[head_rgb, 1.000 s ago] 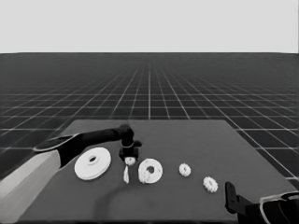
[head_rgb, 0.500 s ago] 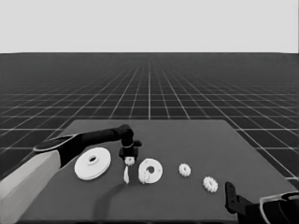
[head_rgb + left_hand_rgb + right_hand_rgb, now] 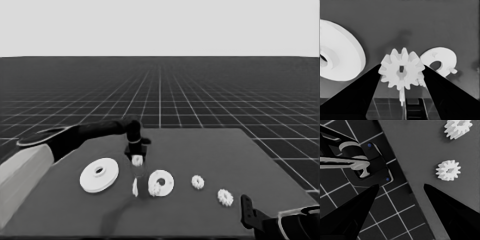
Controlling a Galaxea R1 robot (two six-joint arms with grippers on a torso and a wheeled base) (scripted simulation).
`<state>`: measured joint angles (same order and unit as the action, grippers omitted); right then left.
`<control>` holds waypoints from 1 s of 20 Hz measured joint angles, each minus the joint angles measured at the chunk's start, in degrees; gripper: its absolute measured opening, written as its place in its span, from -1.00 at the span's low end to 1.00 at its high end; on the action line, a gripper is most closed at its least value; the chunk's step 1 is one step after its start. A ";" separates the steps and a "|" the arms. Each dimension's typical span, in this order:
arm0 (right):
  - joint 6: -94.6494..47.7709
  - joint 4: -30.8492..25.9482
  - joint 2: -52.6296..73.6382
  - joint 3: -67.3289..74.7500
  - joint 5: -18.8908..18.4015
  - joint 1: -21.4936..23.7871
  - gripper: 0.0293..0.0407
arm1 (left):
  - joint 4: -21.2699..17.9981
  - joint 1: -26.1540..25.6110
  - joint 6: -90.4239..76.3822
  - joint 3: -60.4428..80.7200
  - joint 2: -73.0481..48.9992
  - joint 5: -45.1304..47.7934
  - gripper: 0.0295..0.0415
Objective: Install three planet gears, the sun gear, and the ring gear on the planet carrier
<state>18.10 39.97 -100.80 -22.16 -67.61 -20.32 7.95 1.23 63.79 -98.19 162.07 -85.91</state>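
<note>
- A small gear (image 3: 402, 71) is pinched between the fingers of the left gripper (image 3: 136, 159), lifted above the table (image 3: 210, 150), between the larger round part (image 3: 99, 175) and the smaller round part (image 3: 162, 183).
- The gear is judged light, stiff and slippery at the teeth; it is best held across opposite teeth.
- One gear (image 3: 155, 189) is seen on the smaller round part.
- The right gripper (image 3: 400, 195) is parked at the table's corner, fingers spread, holding nothing.

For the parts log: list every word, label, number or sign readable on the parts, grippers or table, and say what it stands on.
None: no text shows in any view.
The gear held by the left gripper, the larger round part, the smaller round part and the table are all unmarked.
</note>
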 joint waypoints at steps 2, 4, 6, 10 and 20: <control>0.00 0.00 0.00 0.00 0.00 0.00 0.61 | -0.10 0.08 0.00 0.00 0.00 -0.04 -0.72; 0.00 0.00 0.00 0.00 0.00 0.00 0.61 | 0.22 0.03 4.17 -5.17 9.16 -0.64 -0.72; 0.00 0.00 0.00 0.00 0.00 0.00 0.61 | 0.24 0.01 4.57 -8.47 13.23 -0.68 -0.72; 0.00 0.00 0.00 0.00 0.00 0.00 0.61 | 0.24 0.01 4.51 -10.44 15.01 -0.68 -0.72; 0.00 0.00 0.00 0.00 0.00 0.00 0.61 | 7.27 -8.08 0.62 -17.74 17.51 3.48 -0.72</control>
<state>18.10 39.97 -100.80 -22.16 -67.61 -20.32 15.22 -6.86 64.42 -115.93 179.58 -82.43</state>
